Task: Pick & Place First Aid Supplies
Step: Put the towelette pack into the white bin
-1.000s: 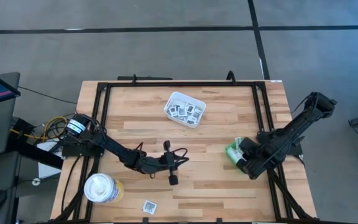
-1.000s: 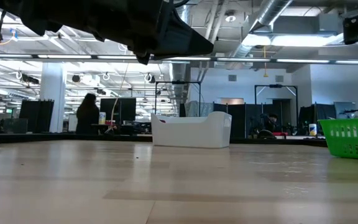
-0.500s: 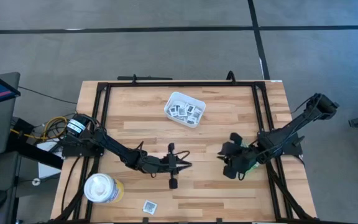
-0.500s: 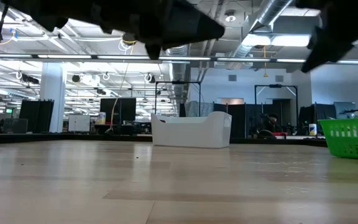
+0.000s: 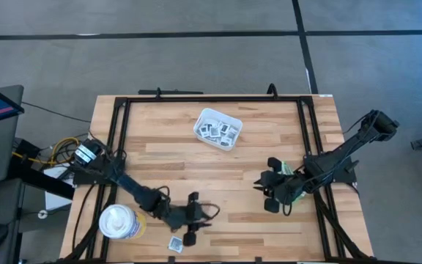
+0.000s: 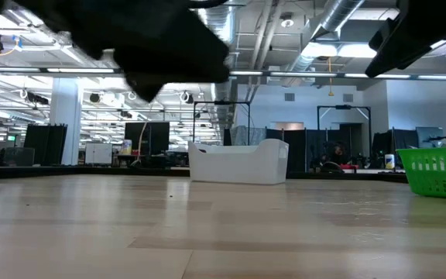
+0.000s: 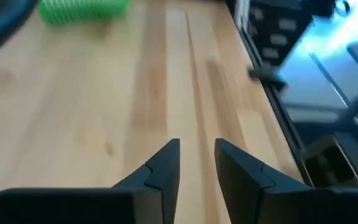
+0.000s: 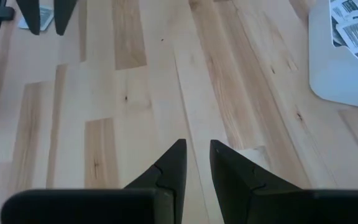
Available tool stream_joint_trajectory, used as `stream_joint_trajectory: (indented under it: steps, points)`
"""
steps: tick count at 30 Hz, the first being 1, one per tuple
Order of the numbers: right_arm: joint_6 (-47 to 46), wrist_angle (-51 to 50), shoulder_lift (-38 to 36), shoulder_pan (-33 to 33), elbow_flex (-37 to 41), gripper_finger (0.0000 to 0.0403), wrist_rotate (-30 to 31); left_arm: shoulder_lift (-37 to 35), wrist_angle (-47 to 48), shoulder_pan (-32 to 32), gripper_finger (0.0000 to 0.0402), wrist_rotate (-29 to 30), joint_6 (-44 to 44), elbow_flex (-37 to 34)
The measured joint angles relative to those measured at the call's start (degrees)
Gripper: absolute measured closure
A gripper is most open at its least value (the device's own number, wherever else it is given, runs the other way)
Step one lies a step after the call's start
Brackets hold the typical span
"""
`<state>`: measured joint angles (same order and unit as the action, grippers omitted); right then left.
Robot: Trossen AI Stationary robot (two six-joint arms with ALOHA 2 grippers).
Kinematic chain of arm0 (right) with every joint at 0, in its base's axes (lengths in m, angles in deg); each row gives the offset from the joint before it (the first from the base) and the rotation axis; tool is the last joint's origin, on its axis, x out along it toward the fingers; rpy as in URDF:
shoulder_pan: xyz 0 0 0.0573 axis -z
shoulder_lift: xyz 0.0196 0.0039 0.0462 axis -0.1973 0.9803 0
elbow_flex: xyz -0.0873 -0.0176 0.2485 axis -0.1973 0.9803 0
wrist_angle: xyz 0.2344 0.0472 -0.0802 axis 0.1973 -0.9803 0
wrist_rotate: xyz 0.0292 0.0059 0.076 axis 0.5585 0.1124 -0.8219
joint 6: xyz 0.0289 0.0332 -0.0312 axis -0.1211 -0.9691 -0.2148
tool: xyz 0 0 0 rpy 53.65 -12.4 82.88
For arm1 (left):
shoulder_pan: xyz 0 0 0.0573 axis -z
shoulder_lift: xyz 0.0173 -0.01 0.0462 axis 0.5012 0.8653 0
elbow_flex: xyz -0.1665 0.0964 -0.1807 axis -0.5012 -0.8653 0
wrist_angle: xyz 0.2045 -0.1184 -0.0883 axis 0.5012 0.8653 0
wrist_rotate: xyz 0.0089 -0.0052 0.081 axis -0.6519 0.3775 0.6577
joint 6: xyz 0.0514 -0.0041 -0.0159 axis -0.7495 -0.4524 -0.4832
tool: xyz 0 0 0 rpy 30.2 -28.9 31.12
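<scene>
Here, nearest the front edge of the wooden table [image 5: 218, 158], a single square white packet [image 5: 176, 243] is lying flat on the boards, just beside a white cylindrical container [image 5: 118, 221]. The left gripper [image 5: 190, 236] is hovering right next to that packet, on the side away from the container, apart from it and holding nothing; in the left wrist view its two dark fingers [image 7: 164, 167] are standing a narrow gap apart over bare wood.

Farther in, toward the right side, the right gripper [image 5: 268, 198] is reaching out over the boards in front of the green bin [image 5: 286, 173], which its arm is partly covering. Its fingers [image 8: 172, 163] are likewise parted by a small gap, with only wood between them.

At the far middle of the table, the white tray [image 5: 201, 125] is sitting well apart from both grippers, and the rest of the first aid supplies [image 5: 218, 130] are lying heaped inside it, white squares with dark print.
</scene>
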<state>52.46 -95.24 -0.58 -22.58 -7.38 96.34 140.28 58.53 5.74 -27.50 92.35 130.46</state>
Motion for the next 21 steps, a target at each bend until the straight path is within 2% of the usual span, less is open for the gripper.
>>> stream_joint_trajectory:
  steps: [10,14,21]
  points:
    - [0.0,0.0,0.0,0.0,0.0,0.0337,-0.1,0.0,23.4,10.0,0.0305,-3.7,15.3,0.0]
    - [0.0,0.0,0.0,0.0,0.0,0.0337,-0.1,0.0,23.7,13.3,0.0305,-6.6,19.6,0.0]
    - [0.0,0.0,0.0,0.0,0.0,0.0337,-0.1,0.0,24.6,15.9,0.0305,-5.1,18.9,-0.7]
